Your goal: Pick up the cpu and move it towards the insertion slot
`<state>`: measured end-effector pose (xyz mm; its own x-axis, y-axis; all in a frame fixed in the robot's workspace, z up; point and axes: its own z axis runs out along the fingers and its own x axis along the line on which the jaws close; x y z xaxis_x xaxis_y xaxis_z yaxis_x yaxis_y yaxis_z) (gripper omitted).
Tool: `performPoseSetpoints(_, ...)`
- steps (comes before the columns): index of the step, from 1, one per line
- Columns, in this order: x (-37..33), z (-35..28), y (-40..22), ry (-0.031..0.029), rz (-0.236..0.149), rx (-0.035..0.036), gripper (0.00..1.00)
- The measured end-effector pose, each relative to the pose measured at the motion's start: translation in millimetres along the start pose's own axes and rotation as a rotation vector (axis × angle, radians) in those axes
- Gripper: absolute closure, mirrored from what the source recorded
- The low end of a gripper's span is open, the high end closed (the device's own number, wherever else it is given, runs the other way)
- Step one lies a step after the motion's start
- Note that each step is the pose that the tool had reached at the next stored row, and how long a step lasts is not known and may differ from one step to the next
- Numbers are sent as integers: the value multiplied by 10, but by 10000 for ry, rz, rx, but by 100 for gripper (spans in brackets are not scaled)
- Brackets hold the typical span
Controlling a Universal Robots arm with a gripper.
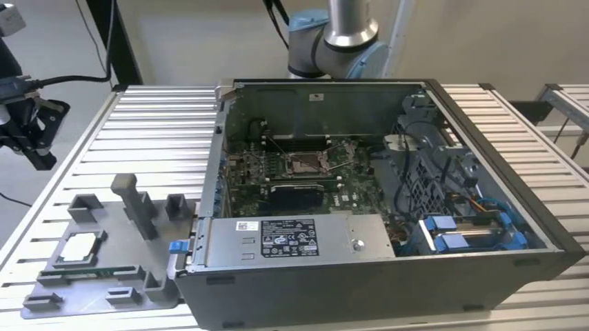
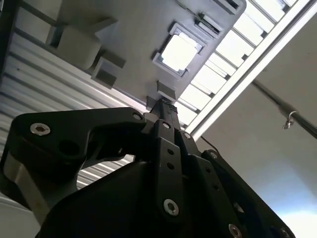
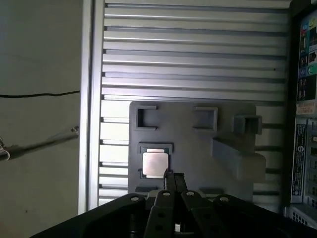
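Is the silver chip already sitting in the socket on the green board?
No, the chip lies in the grey tray outside the computer case.

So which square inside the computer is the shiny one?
The insertion slot, with its metal frame and lever; the bigger square beside it is plain black.

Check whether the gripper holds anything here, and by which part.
Nothing is held. The cpu lies in the tray, clear of the gripper, which is shut and empty.
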<state>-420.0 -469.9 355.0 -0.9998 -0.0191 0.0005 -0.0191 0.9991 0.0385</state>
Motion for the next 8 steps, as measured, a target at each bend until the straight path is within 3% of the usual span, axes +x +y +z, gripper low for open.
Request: performPoseSetpoints(8, 31, 1, -9, 0, 0, 0, 100)
